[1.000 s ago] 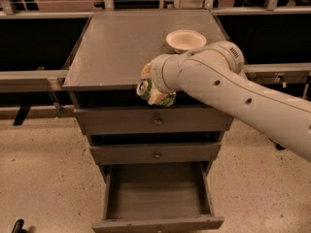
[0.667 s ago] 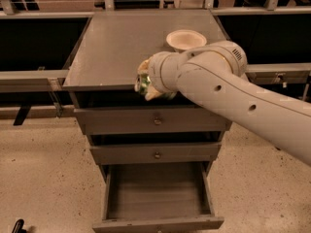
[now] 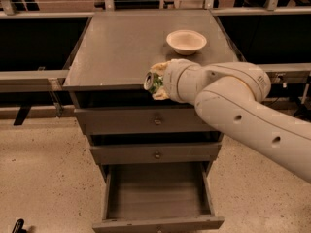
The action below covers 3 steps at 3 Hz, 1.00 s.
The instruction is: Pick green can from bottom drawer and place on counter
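The green can (image 3: 152, 81) lies sideways in my gripper (image 3: 158, 81), its silver end facing left. The gripper is shut on it and holds it in the air at the front edge of the counter (image 3: 121, 47), just over the lip. My cream arm reaches in from the lower right and hides the rest of the can. Below, the bottom drawer (image 3: 158, 198) stands pulled out, and its inside shows nothing in it.
A cream bowl (image 3: 186, 41) sits on the counter at the back right, a short way behind the gripper. The two upper drawers (image 3: 156, 122) are shut. Dark low shelving flanks the cabinet on both sides; speckled floor lies in front.
The gripper with the can has risen a little and moved toward the counter top, from just above the front lip to a little higher.
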Each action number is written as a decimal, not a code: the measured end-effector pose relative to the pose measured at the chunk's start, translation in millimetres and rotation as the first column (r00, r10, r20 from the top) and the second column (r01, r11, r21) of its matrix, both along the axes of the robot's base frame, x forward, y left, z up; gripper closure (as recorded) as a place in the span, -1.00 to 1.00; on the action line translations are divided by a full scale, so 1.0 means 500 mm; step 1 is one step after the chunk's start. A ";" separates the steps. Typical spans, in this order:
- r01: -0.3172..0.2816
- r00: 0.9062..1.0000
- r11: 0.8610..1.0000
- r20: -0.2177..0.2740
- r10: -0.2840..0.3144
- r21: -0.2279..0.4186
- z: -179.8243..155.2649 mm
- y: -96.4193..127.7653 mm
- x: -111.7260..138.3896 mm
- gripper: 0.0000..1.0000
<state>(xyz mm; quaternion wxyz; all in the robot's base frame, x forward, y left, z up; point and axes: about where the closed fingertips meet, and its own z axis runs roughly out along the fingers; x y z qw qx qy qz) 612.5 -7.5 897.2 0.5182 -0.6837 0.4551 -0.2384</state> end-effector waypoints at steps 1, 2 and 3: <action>0.034 0.999 0.998 0.029 -0.036 0.050 -0.006 -0.049 0.014 1.00; 0.021 0.998 0.998 0.060 -0.025 0.061 -0.012 -0.061 0.057 1.00; 0.007 0.997 0.999 0.074 -0.010 0.039 -0.034 -0.067 0.103 1.00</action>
